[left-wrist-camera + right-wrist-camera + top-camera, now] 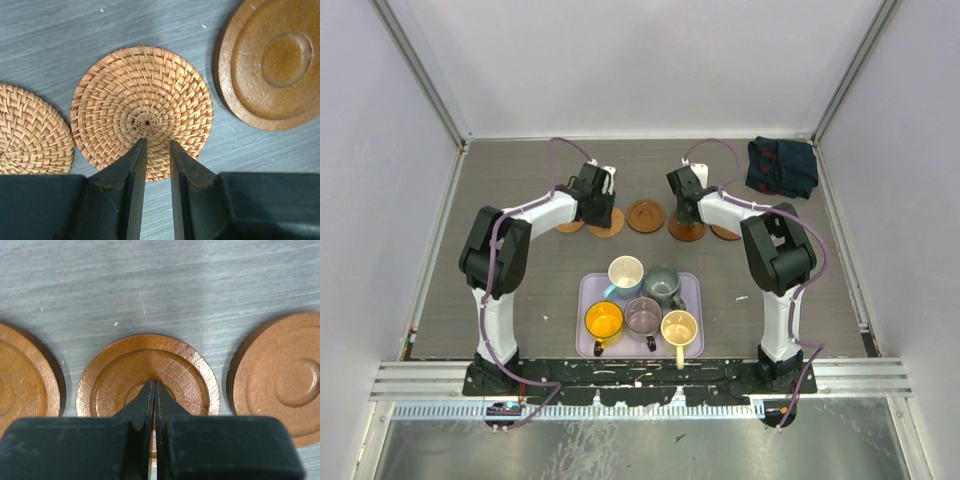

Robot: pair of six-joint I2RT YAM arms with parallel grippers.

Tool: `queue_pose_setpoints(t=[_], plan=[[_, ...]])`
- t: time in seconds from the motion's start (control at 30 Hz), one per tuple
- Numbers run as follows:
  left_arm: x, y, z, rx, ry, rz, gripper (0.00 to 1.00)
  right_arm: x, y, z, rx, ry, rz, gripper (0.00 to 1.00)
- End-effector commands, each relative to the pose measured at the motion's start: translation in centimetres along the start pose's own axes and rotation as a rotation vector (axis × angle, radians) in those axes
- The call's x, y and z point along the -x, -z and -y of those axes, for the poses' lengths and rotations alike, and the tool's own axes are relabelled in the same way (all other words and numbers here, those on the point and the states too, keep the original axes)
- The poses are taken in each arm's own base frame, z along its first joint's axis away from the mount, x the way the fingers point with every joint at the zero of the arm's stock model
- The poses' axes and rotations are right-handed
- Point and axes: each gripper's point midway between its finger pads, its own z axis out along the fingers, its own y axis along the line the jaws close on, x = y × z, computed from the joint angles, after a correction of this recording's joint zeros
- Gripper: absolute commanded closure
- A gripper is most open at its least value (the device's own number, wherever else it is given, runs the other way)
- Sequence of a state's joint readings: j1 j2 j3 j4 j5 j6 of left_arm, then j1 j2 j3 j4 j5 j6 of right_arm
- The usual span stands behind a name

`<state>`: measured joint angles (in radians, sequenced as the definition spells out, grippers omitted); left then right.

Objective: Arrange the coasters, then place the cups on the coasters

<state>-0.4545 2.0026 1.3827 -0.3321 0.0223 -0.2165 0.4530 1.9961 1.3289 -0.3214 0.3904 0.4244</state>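
Five coasters [645, 216] in a row on the table [520, 290], behind the tray [588, 300] of five cups [642, 315]

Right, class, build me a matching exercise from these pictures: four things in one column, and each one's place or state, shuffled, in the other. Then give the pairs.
Column one
1. woven coaster
2. folded dark cloth
3. orange mug
4. right claw

Column two
a. on the lilac tray
b. shut, over a wooden coaster
c. far right corner of the table
d. below the left claw

Pairs: 1-d, 2-c, 3-a, 4-b
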Motion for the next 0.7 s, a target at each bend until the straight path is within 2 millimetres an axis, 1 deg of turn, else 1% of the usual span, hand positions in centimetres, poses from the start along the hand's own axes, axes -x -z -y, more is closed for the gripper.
queue_pose_setpoints(t=[0.0, 0.27, 0.47, 0.67], plan=[[1.4, -0.4, -1.2, 0.025, -0.012, 0.015, 0.73, 0.3, -1.4, 0.2, -0.010, 0.012, -0.021, 1.00], [2.3, -1.0, -2.5, 0.037, 0.002, 0.021, 0.72, 1.1, -2.1, 0.1, -0.006, 0.008, -0.013, 1.00], [2.6, -1.2, -2.2, 0.012, 0.005, 0.025, 0.72, 1.3, -2.5, -0.1, -0.004, 0.009, -0.012, 1.00], [2.1, -1.3, -2.1, 0.005, 0.004, 0.010, 0.72, 1.7, -2.3, -0.1, -0.007, 0.009, -0.002, 1.00]])
